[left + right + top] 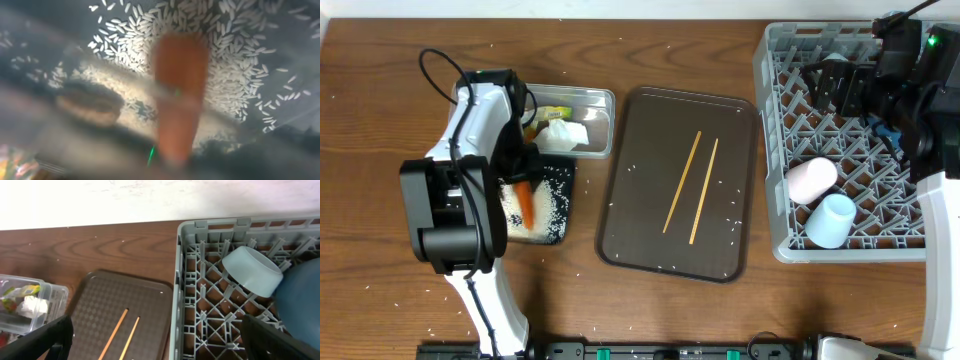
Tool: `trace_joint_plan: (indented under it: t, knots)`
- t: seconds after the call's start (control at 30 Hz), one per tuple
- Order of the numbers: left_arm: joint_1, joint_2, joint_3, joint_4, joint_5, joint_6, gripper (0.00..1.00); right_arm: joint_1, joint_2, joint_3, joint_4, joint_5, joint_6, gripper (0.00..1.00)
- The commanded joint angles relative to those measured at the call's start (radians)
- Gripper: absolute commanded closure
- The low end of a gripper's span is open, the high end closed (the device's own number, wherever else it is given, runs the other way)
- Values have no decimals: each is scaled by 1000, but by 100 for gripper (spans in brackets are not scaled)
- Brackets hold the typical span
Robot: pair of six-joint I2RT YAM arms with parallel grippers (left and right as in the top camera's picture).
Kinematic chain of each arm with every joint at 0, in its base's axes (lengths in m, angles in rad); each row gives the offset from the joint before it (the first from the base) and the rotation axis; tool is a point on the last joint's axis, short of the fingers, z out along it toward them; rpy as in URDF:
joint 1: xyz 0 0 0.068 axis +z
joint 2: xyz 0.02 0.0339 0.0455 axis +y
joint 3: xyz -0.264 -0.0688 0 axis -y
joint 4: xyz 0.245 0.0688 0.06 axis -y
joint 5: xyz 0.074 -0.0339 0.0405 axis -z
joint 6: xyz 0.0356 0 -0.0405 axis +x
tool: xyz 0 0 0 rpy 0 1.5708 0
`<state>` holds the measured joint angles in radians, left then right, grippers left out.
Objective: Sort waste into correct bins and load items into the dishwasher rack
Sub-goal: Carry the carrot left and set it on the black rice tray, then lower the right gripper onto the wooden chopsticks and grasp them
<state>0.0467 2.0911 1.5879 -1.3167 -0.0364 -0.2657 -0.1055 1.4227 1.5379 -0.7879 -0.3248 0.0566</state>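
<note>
Orange carrot (524, 201) over shallow black rectangular tray (566, 196); spread of left pincer (527, 165) unreadable through blur. Could bounce out, scattering white rice grains (230, 60).

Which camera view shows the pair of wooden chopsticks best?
The overhead view: both wooden chopsticks show at full length on the dark brown tray. The right wrist view cuts them off at its bottom edge. The left wrist view shows none of them.
</note>
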Motion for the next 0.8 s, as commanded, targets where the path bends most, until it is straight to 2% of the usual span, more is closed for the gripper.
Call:
trace_joint_plan:
  t: [0.0, 0.2, 0.43, 0.77]
  knots:
    - [2, -13, -6, -17, -5, -10, 16, 2, 25, 3, 13, -71, -9, 1]
    - [2, -18, 8, -35, -6, -10, 14, 34, 85, 3, 69, -229, -9, 1]
    - [2, -109, 27, -1, -5, -10, 14, 205, 174, 3, 105, -223, -9, 1]
    - [-9, -212, 26, 81, 2, -63, 10, 468, 397, 3, 95, 82, 51, 9]
